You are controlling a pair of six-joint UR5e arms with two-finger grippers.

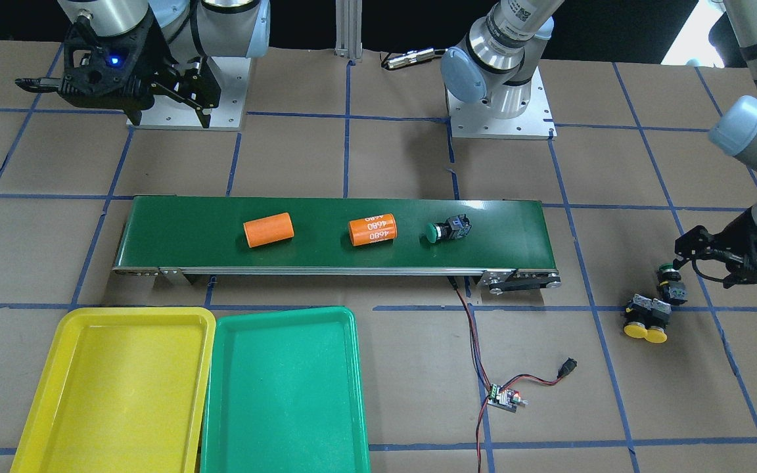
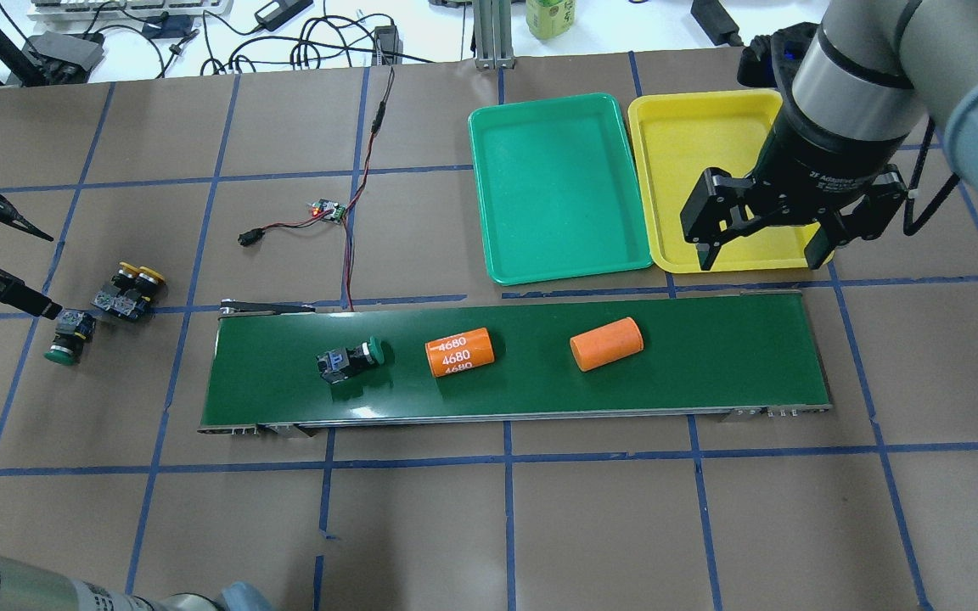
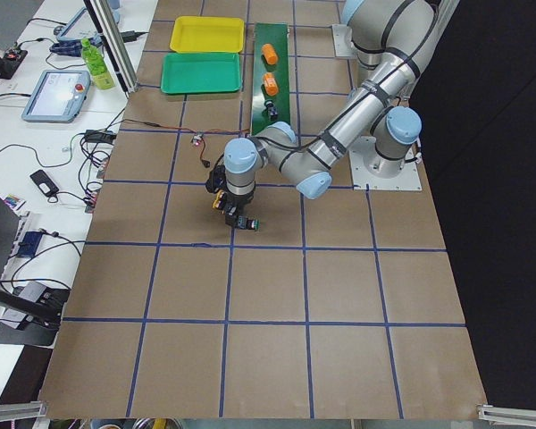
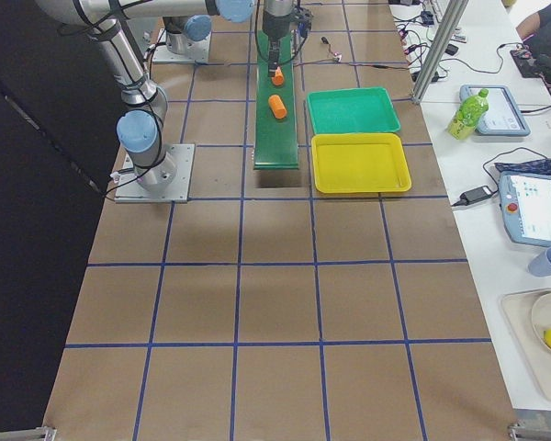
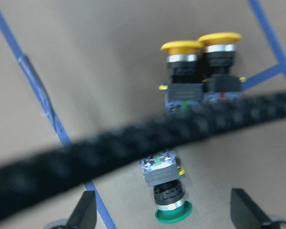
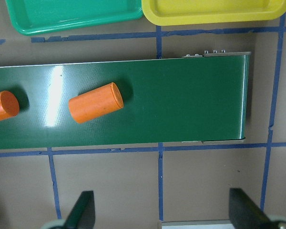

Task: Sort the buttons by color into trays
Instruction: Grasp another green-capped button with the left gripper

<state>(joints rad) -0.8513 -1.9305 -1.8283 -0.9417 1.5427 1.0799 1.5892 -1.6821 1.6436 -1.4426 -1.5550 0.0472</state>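
Note:
One green button lies on its side on the conveyor belt, also in the front view. A second green button and two yellow buttons lie on the table past the belt's end. My left gripper is open just over that second green button, which shows between its fingers. My right gripper is open and empty, high above the table. The green tray lies beside the yellow tray. Both trays are empty.
Two orange cylinders, one marked 4680 and one plain, lie on the belt. A small controller board with red and black wires lies on the table beyond the belt. A black cable crosses the left wrist view.

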